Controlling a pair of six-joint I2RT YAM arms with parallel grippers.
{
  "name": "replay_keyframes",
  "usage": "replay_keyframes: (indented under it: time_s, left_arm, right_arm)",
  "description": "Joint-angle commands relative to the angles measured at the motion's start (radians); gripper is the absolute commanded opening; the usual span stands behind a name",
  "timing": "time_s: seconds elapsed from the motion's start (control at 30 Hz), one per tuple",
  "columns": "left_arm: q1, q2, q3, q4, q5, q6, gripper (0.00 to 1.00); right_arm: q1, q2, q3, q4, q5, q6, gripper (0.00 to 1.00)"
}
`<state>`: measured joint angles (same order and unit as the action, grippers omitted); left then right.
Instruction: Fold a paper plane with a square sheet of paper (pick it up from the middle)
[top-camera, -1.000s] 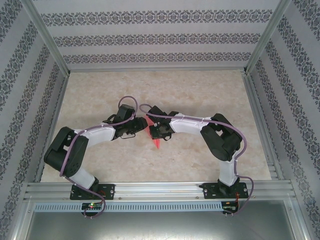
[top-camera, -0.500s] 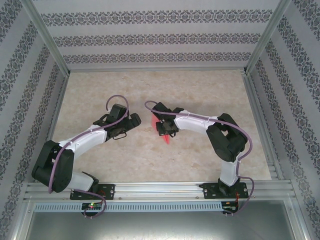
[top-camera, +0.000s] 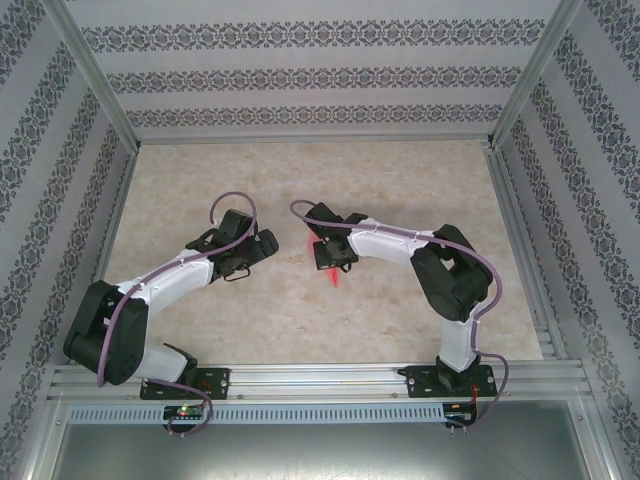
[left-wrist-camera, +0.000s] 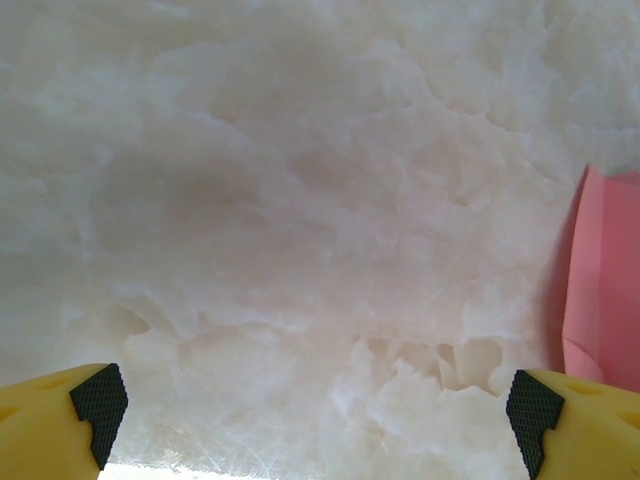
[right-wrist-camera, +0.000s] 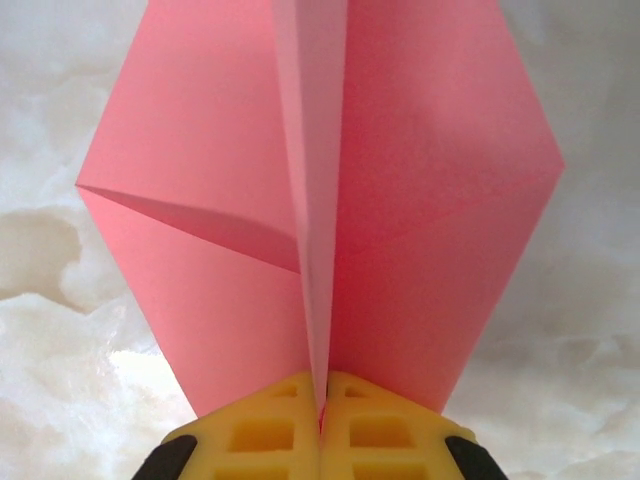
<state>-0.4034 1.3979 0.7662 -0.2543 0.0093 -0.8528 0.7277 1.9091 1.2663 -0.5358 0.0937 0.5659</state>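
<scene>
Marble-patterned table (top-camera: 400, 180), walled with patterned panels on three sides.

Right pincer (right-wrist-camera: 322, 405): yellow fingers (right-wrist-camera: 270, 430) pressed together, clamped on the centre fold of the paper plane (right-wrist-camera: 420, 200). The plane is salmon-pink, its wings spread either side of the crease, near the middle of the table.

Left pincer (left-wrist-camera: 312, 415): jaws wide apart over bare table, just left of the plane, not touching it.

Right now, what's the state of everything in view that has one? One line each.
paper plane: folded, flaps spread to either side of a centre crease, pinched at that crease.
right fingers: shut on the paper plane.
left fingers: open, nothing between them.
</scene>
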Motion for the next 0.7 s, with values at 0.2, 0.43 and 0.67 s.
replay_keyframes:
  time_s: [0.2, 0.43, 0.67]
  left_arm:
    - [0.026, 0.003, 0.039, -0.050, -0.020, 0.023, 1.00]
    - [0.032, 0.008, 0.043, -0.053, -0.003, 0.032, 1.00]
    - [0.033, 0.032, 0.048, -0.046, 0.015, 0.035, 1.00]
  right_arm:
    - [-0.178, 0.086, 0.177, 0.060, -0.103, -0.134, 0.04]
    - [-0.217, 0.259, 0.426, -0.034, -0.134, -0.187, 0.08]
    - [-0.221, 0.345, 0.509, -0.094, -0.094, -0.164, 0.13]
